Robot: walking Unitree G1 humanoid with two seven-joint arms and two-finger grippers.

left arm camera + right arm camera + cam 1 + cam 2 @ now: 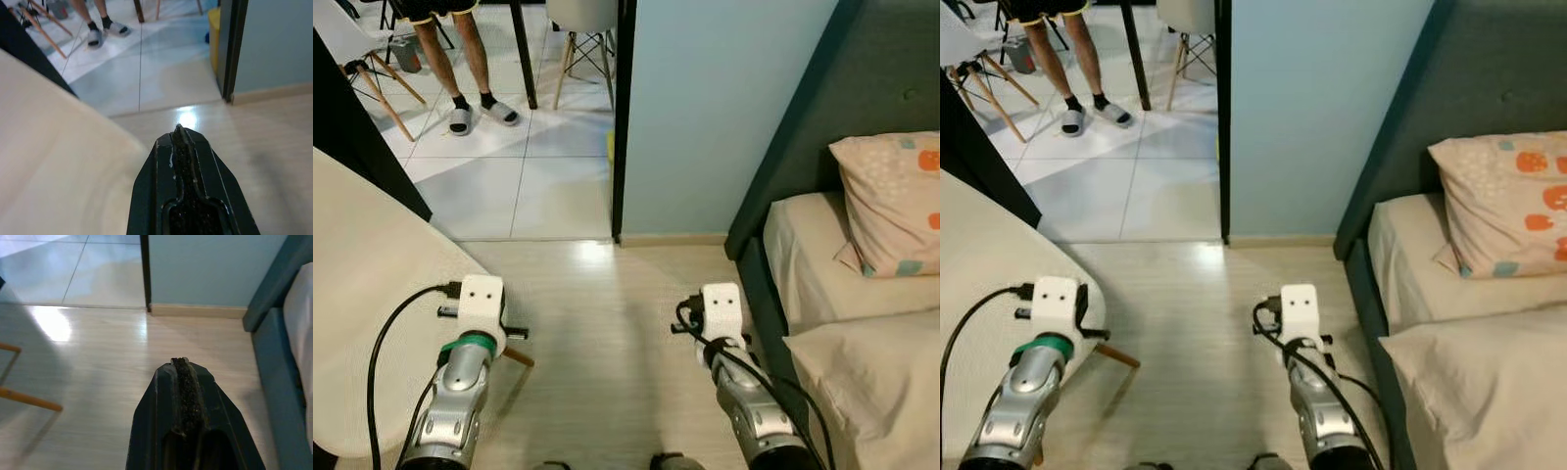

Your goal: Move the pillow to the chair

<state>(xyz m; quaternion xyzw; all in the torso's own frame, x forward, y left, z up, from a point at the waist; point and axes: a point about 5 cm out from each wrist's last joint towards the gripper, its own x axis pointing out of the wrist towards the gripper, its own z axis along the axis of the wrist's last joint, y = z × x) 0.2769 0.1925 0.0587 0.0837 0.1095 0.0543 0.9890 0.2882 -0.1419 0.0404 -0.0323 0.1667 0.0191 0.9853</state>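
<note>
Pale wood-look floor [597, 323] is seen underfoot, running up to a doorway. Beyond the threshold, grey and white tiles [524, 162] are laid. A light blue wall [715, 108] stands ahead, with a dark door frame [625, 117] at its left edge. The pillow [893, 201], cream with orange and teal spots, is propped on the bed [808, 259] against the dark headboard [862, 88], to the robot's right. The chair [372, 323], with a pale curved seat, is placed at the left, with a wooden leg showing beneath. The left gripper [180, 142] is held over the chair's edge, fingers pressed together. The right gripper [182, 369] is held over the floor beside the bed, fingers likewise closed, nothing gripped. A person's legs [460, 69] in slippers are noted on the tiles, among wooden-legged chairs.
</note>
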